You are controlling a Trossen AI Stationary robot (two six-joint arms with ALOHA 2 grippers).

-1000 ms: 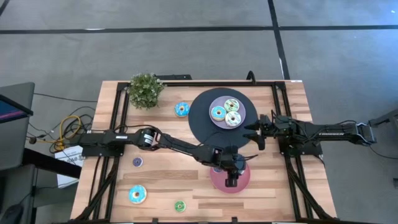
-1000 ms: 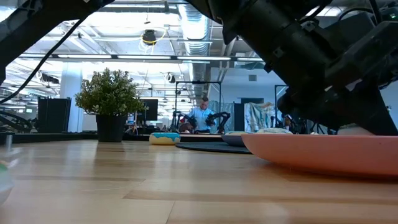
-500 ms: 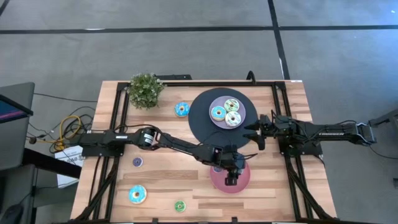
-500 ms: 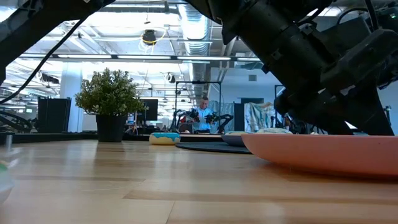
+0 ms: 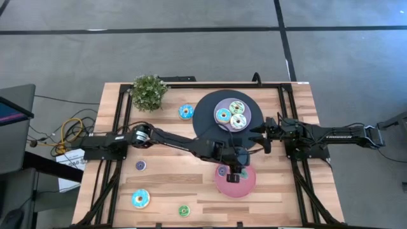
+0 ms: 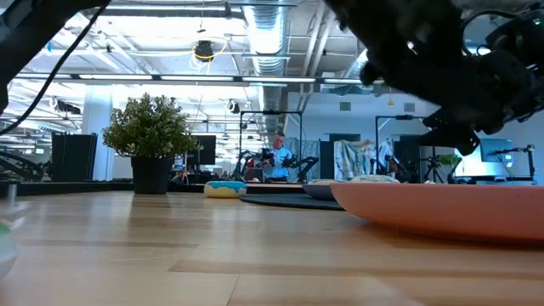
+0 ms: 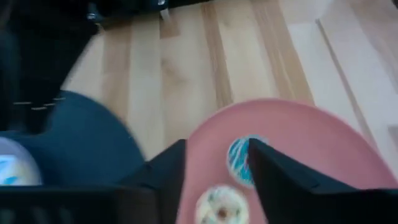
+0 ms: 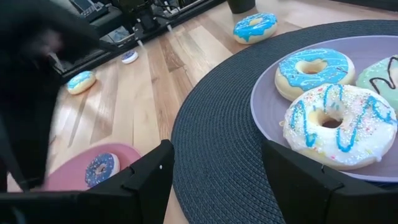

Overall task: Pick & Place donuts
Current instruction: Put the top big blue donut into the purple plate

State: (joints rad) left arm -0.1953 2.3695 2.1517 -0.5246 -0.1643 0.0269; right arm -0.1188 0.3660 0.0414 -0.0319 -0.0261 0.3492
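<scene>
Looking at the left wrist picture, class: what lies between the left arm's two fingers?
A blue-iced donut on the pink plate; a pale donut lies beside it.

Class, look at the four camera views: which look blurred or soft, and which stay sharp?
Left wrist view: soft throughout, the pink plate and its two donuts smeared. Right wrist view: the iced donuts on the lavender plate crisp, the dark arm at the edge smeared. Low view: arm overhead blurred, plant sharp. High view: evenly sharp.
</scene>
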